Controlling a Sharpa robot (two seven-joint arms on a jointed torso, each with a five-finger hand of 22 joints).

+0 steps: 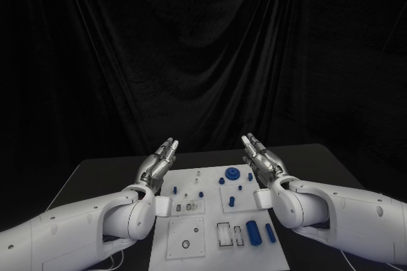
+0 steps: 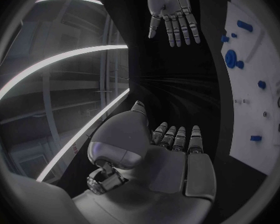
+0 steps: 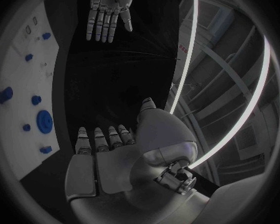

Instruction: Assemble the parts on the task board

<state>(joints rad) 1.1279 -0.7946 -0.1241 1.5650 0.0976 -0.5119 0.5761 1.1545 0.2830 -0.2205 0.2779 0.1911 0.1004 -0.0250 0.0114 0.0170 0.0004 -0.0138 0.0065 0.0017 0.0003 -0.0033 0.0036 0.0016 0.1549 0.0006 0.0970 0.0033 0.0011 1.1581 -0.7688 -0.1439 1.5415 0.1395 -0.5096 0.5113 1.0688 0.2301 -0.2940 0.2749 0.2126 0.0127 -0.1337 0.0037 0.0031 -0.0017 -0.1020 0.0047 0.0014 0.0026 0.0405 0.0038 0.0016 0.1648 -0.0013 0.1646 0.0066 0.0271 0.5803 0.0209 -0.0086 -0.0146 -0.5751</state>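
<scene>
Both arms are lifted up over the black table [image 1: 102, 165]. The left robot hand [image 1: 159, 158] and the right robot hand [image 1: 261, 155] hold nothing, with fingers straight and apart, likely waiting to start. The white board [image 1: 216, 247] lies flat between them. Small blue parts [image 1: 252, 228] rest on it, untouched.

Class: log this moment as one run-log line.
left hand: open, raised | right hand: open, raised | task board: blue parts untouched
</scene>
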